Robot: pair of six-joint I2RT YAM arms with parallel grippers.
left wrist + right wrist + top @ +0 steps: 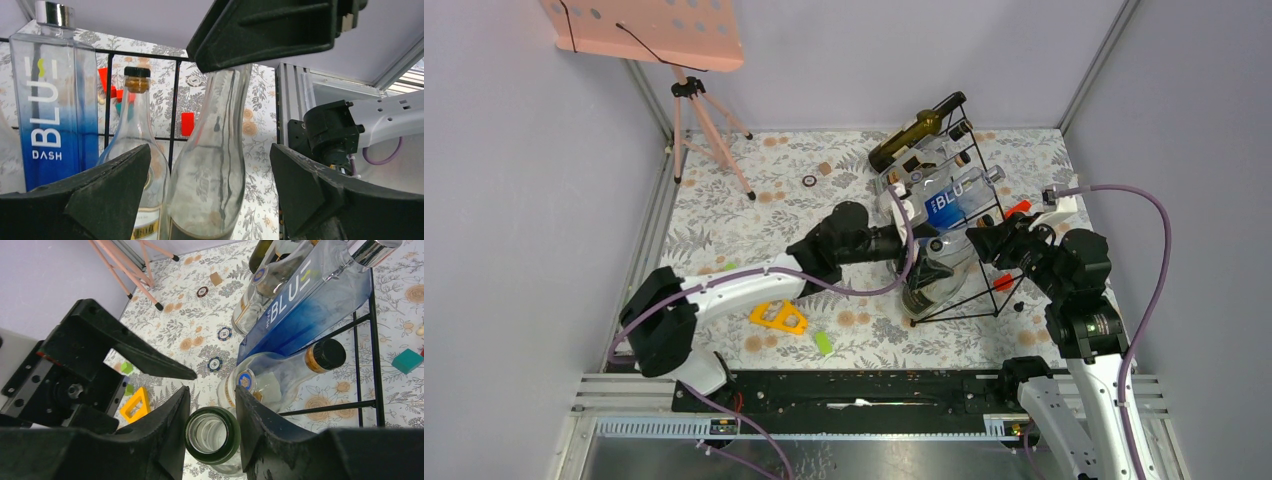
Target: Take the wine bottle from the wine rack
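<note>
The wine bottle [927, 283] is clear glass with a dark green open mouth [211, 434], and it lies slanted at the near end of the black wire wine rack [980, 205]. My right gripper [212, 416] is shut on its neck just below the mouth, and one right finger shows from below at its neck [265, 30]. My left gripper [210, 170] is open, its fingers [107, 192] standing either side of the bottle's shoulder [215, 160] without touching it. On the rack lie a blue "BLU DASH" bottle [954, 200], a corked clear bottle [280, 372] and a dark olive bottle [914, 133].
A pink tripod stand [699, 115] with a pink board stands at the back left. A yellow triangle [779, 317] and a green block [824, 343] lie left of the rack. Red blocks [1018, 209] and a teal block [407, 360] lie to its right, and chips [215, 363] dot the floral cloth.
</note>
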